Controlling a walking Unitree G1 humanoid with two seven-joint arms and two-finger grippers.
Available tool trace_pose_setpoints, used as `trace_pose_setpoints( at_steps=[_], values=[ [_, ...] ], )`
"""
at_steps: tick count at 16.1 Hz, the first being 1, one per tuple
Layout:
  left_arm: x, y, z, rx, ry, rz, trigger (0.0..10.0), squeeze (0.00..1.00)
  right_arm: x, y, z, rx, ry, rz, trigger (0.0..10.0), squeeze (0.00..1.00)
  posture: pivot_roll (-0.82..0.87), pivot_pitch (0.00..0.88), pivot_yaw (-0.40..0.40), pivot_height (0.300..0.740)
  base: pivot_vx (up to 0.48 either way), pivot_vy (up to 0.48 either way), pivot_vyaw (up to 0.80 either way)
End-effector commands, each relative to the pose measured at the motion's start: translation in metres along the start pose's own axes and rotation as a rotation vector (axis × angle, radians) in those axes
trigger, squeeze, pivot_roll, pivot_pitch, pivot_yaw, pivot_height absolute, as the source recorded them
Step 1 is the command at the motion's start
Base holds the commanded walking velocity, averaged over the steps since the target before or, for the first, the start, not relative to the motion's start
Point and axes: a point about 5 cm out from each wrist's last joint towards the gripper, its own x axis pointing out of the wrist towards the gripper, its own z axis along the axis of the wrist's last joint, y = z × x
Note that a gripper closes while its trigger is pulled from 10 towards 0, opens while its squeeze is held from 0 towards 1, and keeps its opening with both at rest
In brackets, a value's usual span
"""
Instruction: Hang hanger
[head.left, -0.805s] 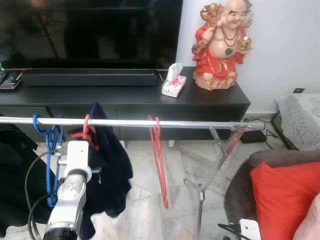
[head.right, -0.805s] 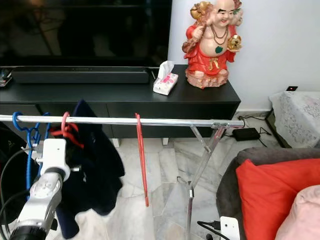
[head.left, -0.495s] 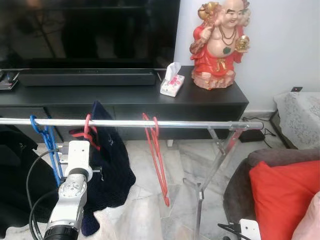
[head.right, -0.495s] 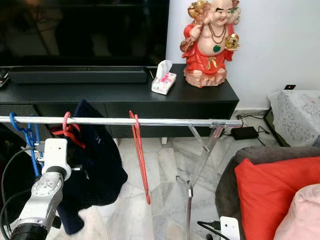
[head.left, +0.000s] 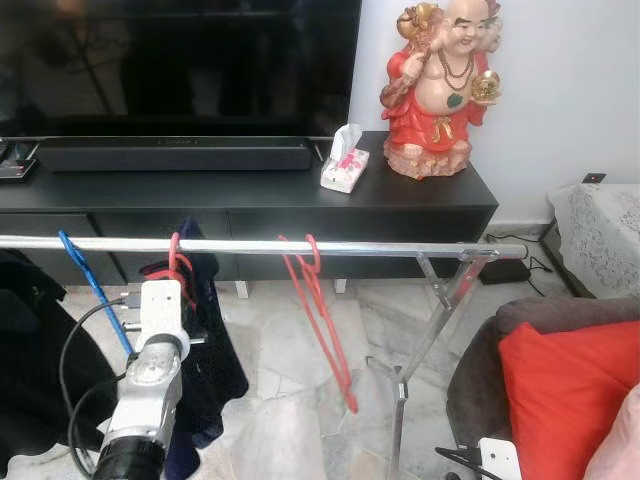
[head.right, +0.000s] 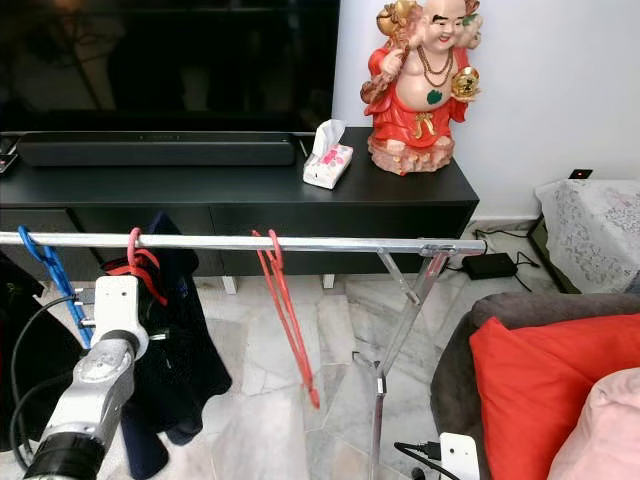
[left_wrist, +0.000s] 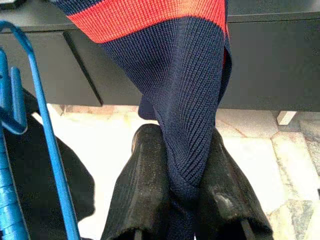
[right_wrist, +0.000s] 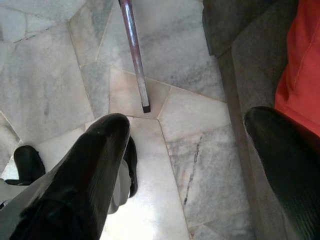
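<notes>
Now we pinch the navy sweater (left_wrist: 185, 100) in our left gripper (left_wrist: 182, 200) | it hangs on the rail (head.left: 380, 247) beside the red hanger (head.left: 318, 305) | right gripper (right_wrist: 190, 165) spread wide above the floor (right_wrist: 50, 85).

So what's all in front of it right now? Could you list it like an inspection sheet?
Surface: marble floor; metal rail of a drying rack.
Job's things: empty red hanger on the rail, tilted; navy sweater on a red hanger; blue hanger.
Clutter: tissue pack, red statue on the black TV cabinet.
Grippers: left gripper shut on the sweater; right gripper open, over the floor.
Cables: black cable on the left arm.
Surroundings: TV, red cushion.
</notes>
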Motion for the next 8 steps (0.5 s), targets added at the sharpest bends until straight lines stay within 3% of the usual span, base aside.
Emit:
trace_pose_setpoints(
  at_steps=[1, 7, 8],
  values=[
    [0.0041, -0.0021, 0.007, -0.014, -0.004, 0.008, 10.0, 0.0, -0.0001, -0.0017, 0.0002, 0.006, 0.001, -0.002, 10.0, 0.0, -0.12, 0.0, -0.04, 0.74, 0.0, 0.0, 0.0],
    [-0.0042, -0.0002, -0.0014, -0.008, 0.007, -0.03, 10.0, 0.0, -0.0001, -0.0012, -0.0001, 0.006, 0.002, 0.001, 10.0, 0.0, -0.12, 0.0, -0.04, 0.74, 0.0, 0.0, 0.0],
    [-0.0052, -0.001, -0.0012, -0.01, 0.002, -0.04, 10.0, 0.12, -0.0001, -0.0012, 0.0, 0.005, 0.002, 0.002, 10.0, 0.0, -0.12, 0.0, -0.041, 0.74, 0.0, 0.0, 0.0]
  ],
)
